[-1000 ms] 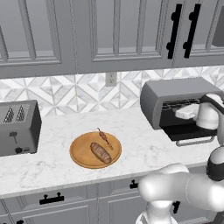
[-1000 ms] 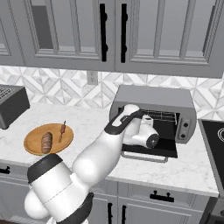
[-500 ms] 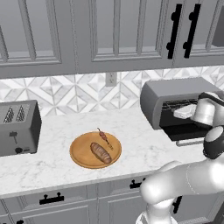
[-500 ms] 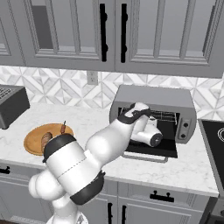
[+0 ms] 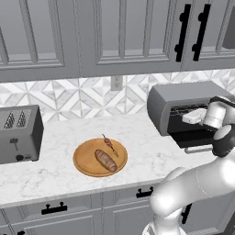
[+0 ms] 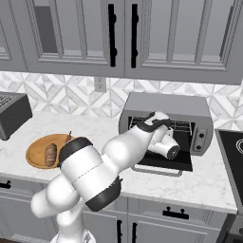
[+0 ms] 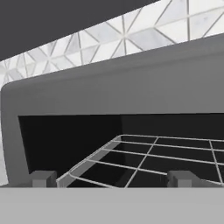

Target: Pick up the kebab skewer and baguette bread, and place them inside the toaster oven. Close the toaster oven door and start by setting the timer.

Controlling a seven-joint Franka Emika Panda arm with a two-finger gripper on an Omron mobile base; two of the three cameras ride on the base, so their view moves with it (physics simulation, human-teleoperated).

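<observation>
Two foods wait on a round wooden board [image 5: 87,163] while a white robot arm [image 6: 95,166] reaches toward the toaster oven [image 5: 176,98] at the right end of a marbled kitchen counter [image 5: 50,172]. Grey cabinets [image 5: 101,36] with black handles hang above a backsplash of white and grey diamond tiles [image 5: 78,98]. The toaster oven, a wide grey box, stands against the backsplash with its door [image 6: 163,163] folded down flat in front of it, the silver bar handle [image 6: 156,172] along its outer edge. Its dark interior and wire rack [image 7: 148,157] lie open to the hand camera, and the control strip [image 6: 200,137] sits on its right side. At the counter's left end stands a grey slot toaster [image 5: 18,133]. The gripper [image 7: 111,179] hovers at the mouth of the oven, above the lowered door, its two dark fingertips [image 7: 43,178] spread wide apart with nothing between them. The baguette bread [image 5: 106,160] lies on the board well to the left of the oven, and the kebab skewer [image 5: 109,145] rests just beside it, at the board's rear edge.
</observation>
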